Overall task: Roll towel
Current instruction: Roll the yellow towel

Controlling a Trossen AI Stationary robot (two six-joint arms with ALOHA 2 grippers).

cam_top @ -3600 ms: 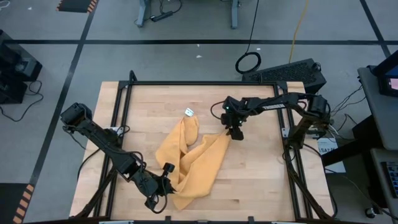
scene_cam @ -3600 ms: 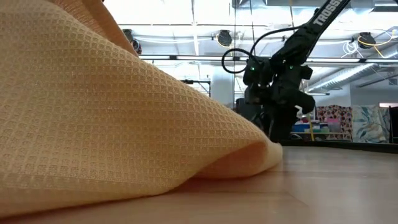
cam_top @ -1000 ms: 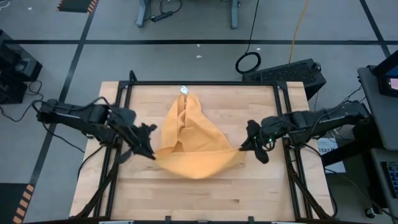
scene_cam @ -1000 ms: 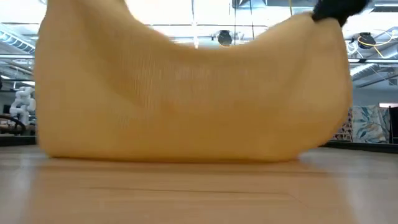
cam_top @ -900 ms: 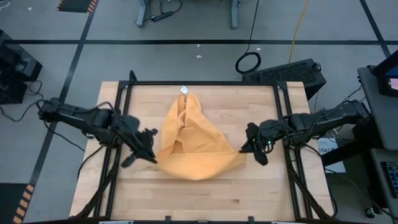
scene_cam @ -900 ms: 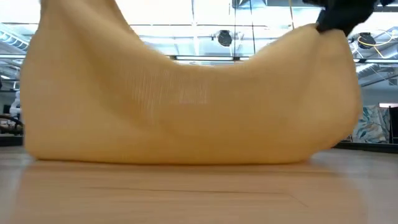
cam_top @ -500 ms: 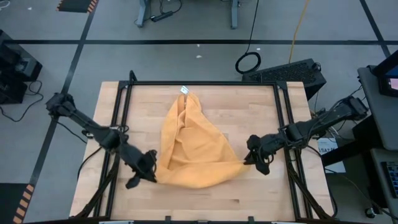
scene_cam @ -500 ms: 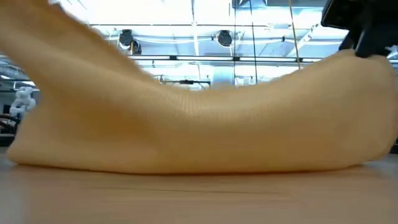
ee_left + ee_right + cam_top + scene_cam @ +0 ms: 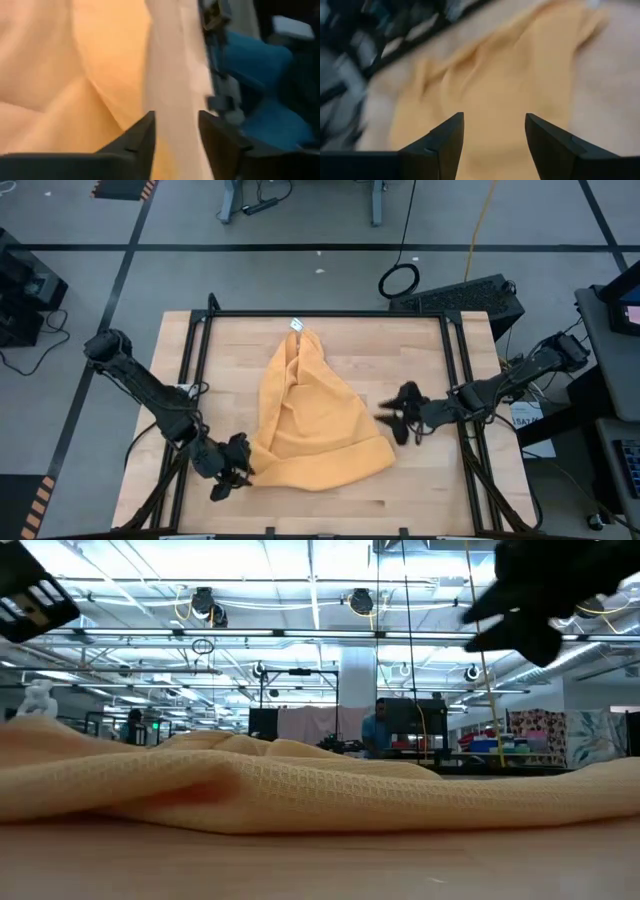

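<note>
The mustard-yellow towel point(image 9: 310, 420) lies slack on the wooden table point(image 9: 430, 350) in a rough triangle. Its narrow tip with a white tag point(image 9: 296, 325) points at the far edge, and its broad folded edge point(image 9: 320, 472) lies nearest. In the low view the towel point(image 9: 300, 790) is a low, rumpled band. My left gripper point(image 9: 237, 463) stands open just beside the towel's near left corner, and the left wrist view shows nothing between its fingers point(image 9: 176, 120). My right gripper point(image 9: 392, 420) is open, apart from the towel's right side, with the towel point(image 9: 510, 85) beyond its fingers.
Black frame rails point(image 9: 200, 380) run along the table's sides and far edge. A black case point(image 9: 470, 295) and a cable coil point(image 9: 400, 280) lie on the floor beyond the far right corner. A person point(image 9: 375, 730) shows in the room behind. Bare wood lies right of the towel.
Both grippers have carried the lifted near edge of the towel toward the table's near edge and down, then opened and let go. The towel has dropped from a hanging, sagging sheet to lying on the table. My right gripper has drawn back from the towel's right corner.
</note>
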